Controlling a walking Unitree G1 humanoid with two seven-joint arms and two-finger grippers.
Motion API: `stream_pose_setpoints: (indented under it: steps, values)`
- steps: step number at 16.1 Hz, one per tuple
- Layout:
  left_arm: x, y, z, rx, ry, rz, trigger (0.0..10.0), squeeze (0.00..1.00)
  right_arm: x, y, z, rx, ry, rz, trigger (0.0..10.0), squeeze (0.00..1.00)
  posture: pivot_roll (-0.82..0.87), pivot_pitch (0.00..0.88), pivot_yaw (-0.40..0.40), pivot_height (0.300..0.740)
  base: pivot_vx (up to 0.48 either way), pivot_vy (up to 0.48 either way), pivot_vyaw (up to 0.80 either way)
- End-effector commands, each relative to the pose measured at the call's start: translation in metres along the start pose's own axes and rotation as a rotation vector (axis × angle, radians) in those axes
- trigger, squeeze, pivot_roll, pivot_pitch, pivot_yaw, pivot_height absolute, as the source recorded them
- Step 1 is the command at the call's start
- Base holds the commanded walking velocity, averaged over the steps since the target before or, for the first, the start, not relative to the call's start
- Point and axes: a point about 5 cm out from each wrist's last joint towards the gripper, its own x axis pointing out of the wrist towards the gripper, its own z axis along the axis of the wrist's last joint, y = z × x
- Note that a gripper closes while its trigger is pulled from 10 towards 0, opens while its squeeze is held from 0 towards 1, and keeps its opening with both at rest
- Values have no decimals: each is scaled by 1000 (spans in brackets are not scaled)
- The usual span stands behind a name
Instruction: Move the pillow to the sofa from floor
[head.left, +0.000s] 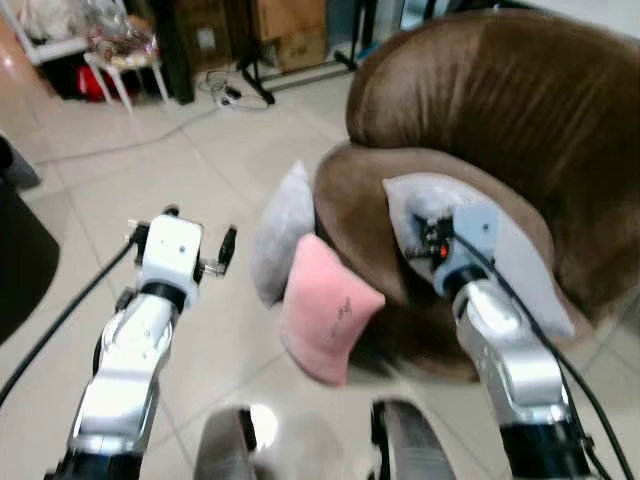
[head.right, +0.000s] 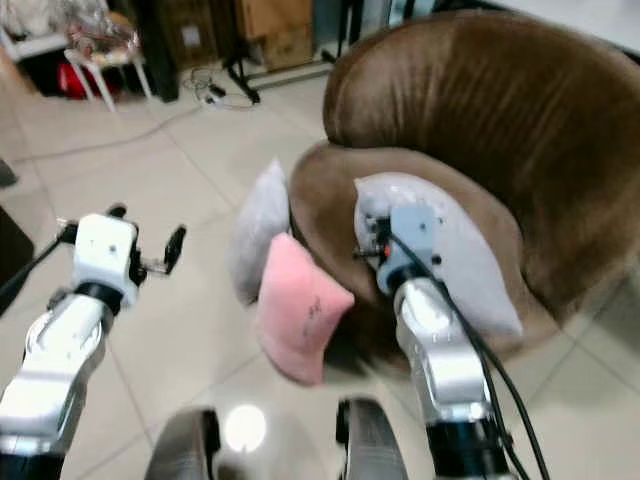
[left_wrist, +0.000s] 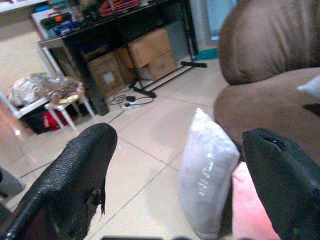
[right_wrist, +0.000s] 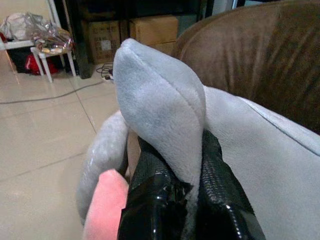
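1. Your right gripper (right_wrist: 182, 200) has its jaws clamped on a corner of the grey pillow (right_wrist: 165, 105); the plush fabric is pinched between the two black fingers (right_wrist: 150, 200) and bulges up above them
2. That grey pillow (head.right: 470, 260) lies on the seat of the brown sofa (head.right: 480, 110), with the right arm reaching over the seat's front edge to it
3. Your left gripper (left_wrist: 180, 165) has its jaws spread wide with nothing between them; it is raised over the tiled floor (head.left: 120, 180), apart from the pillows
4. Between those open fingers (left_wrist: 75, 175) you look at a white pillow (left_wrist: 207, 175) standing upright on the floor, leaning against the sofa's front
5. A pink pillow (head.left: 325, 310) sits just in front of the white one (head.left: 283, 230), touching it, tilted on a corner against the base of the sofa
6. Both of these pillows are on the floor, between your two arms in the head views
7. Farther back across the room, a small white stool (head.left: 125, 70) carries a bundle wrapped in clear plastic
8. Cardboard boxes (left_wrist: 150, 52) are stacked under a dark worktop (left_wrist: 125, 20) along the far wall, with a power strip and cables (head.left: 225, 90) on the tiles in front of them
9. A black cable (head.left: 70, 310) trails from your left wrist, and another runs down the right forearm (head.left: 510, 350)
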Motion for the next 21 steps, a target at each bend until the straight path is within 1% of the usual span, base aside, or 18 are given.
stream_pose_setpoints:
  steps: [1, 2, 7, 8, 9, 10, 11, 12, 15, 17, 19, 21]
  values:
    - [-1, 2, -1, -1, 10, 14, 10000, 0, -3, -1, 9, 15, -44, -8, 10000, 0, -38, 0, -18, 681, 0, 0, 0]
    - [-2, 1, -1, -2, 10, 15, 10000, 0, -3, -1, 8, 14, -44, -9, 10000, 0, -38, 0, -18, 686, 0, 0, 0]
    - [-3, -1, -2, -16, 12, 23, 10000, 0, -7, -3, 6, 32, -37, -17, 10000, 0, -37, 0, -17, 739, 0, 0, 0]
    - [-4, -1, -3, -20, 11, 24, 10000, 0, -7, -4, 6, 25, -40, -41, 10000, 0, -40, 0, -17, 740, 0, 0, 0]
    - [-4, -2, -2, -27, 9, 26, 10000, 0, -7, -6, 5, 40, -35, -59, 10000, 0, -40, 0, -17, 740, 0, 0, 0]
    - [-4, -2, -2, -36, 9, 32, 10000, 0, -7, -6, 3, 66, -26, -59, 10000, 0, -44, 0, -14, 740, 0, 0, 0]
    - [-3, -2, -2, -58, 7, 39, 10000, 0, -9, -8, 1, 111, -21, -63, 10000, 0, -48, 0, -12, 740, 0, 0, 0]
    - [-4, -1, -2, -62, 6, 41, 10000, 0, -11, -9, 0, 120, -27, -81, 10000, 0, -53, 0, -6, 740, 0, 0, 0]
    - [-3, -2, 0, -48, -7, 38, 10000, 0, -19, -17, -5, 103, -28, -153, 10000, 0, -69, 0, 13, 740, 0, 0, 0]
    - [0, -3, 2, -40, -20, 26, 10000, 0, -22, -17, -5, 121, -36, -157, 10000, 0, -78, 0, 28, 740, 0, -253, 0]
    - [2, -5, 2, -37, -22, 17, 10000, 0, -25, -18, -5, 89, -38, -194, 10000, 0, -82, 0, 36, 740, 0, -315, 0]
    - [3, -5, 3, -35, -25, 13, 10000, 0, -25, -18, -5, 85, -41, -204, 10000, 0, -81, 0, 43, 740, 0, -317, 0]
